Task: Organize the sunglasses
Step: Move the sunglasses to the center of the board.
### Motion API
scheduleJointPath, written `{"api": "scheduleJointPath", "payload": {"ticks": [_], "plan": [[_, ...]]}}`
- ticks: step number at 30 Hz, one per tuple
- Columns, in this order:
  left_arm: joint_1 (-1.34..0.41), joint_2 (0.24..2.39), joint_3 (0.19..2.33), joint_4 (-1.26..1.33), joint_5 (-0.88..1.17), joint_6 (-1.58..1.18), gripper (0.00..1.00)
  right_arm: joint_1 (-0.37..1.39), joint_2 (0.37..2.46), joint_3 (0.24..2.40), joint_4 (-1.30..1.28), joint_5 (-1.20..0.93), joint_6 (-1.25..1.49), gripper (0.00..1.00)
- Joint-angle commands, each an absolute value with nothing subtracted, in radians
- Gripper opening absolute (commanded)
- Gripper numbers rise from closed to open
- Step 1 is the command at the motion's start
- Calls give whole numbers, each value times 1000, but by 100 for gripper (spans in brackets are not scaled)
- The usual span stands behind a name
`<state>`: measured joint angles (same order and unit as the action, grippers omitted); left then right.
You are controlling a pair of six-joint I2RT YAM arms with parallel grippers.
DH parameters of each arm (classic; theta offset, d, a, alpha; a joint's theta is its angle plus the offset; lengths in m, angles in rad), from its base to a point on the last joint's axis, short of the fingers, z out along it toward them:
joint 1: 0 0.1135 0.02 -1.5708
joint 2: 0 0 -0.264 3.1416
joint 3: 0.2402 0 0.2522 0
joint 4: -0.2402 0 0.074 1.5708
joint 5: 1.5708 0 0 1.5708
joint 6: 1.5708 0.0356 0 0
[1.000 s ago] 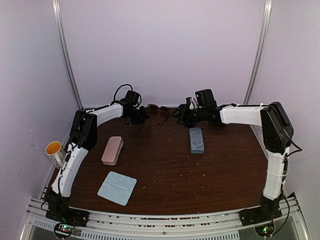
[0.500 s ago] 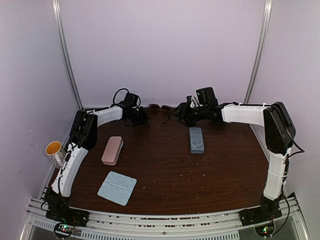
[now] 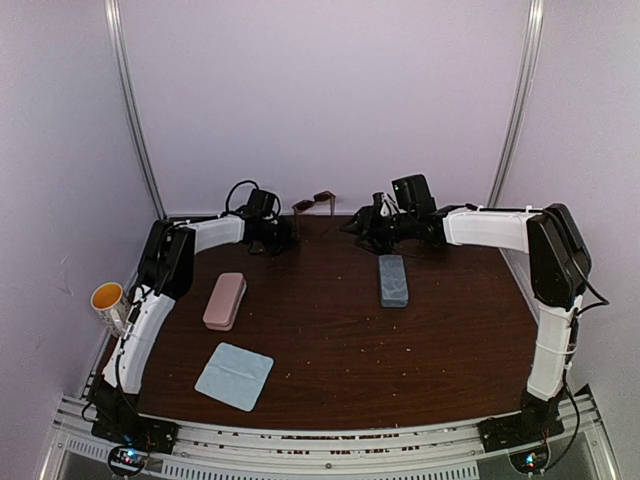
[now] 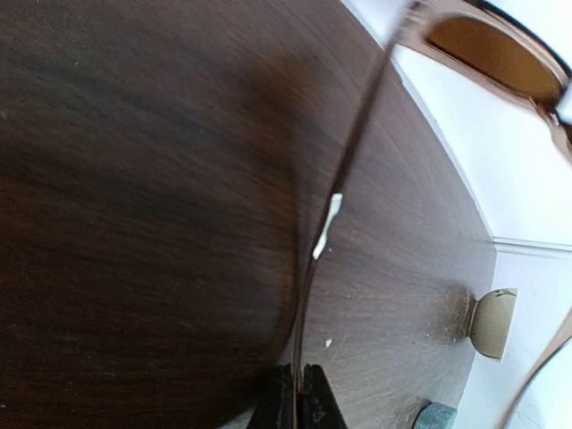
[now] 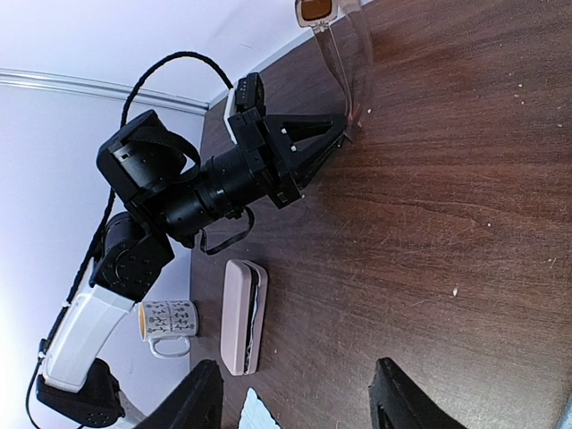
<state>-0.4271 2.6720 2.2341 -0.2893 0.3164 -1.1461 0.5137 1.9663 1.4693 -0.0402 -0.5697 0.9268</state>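
The thin reddish-brown wire sunglasses [image 3: 314, 203] hang in the air at the back of the table, close to the wall. My left gripper [image 3: 284, 234] is shut on the end of one temple arm [image 4: 344, 188], pinched between the fingertips [image 4: 297, 395]; an amber lens [image 4: 487, 58] shows at the top. The right wrist view shows the left gripper [image 5: 308, 143] holding the glasses [image 5: 332, 22]. My right gripper [image 3: 352, 226] is open and empty [image 5: 299, 402], just right of the glasses. The chunky dark pair is out of view.
A pink case [image 3: 224, 300] lies left of centre, slightly ajar in the right wrist view [image 5: 243, 315]. A grey-blue case [image 3: 393, 280] lies right of centre. A light-blue cloth [image 3: 234, 375] is at the front left. A mug [image 3: 107, 298] hangs off the left edge.
The wire sunglasses have risen from the table top at the back and now hang tilted in my left gripper. The right arm has barely moved.
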Motion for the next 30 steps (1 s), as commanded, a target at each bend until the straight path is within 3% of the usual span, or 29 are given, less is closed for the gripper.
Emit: {"api": "scheduleJointPath", "payload": {"ticks": [1,17,30], "plan": [[-426,2610,2107,-270,326,-1110,1,507,1935,1503,-65,-571,902,57],[-547,2289,1707,-375,115,-771,0,494,1888,1511,-164,-507,803,57],[-683,2058,1422,-440,-113,-709,0,486,1843,1480,-277,-427,702,57]]}}
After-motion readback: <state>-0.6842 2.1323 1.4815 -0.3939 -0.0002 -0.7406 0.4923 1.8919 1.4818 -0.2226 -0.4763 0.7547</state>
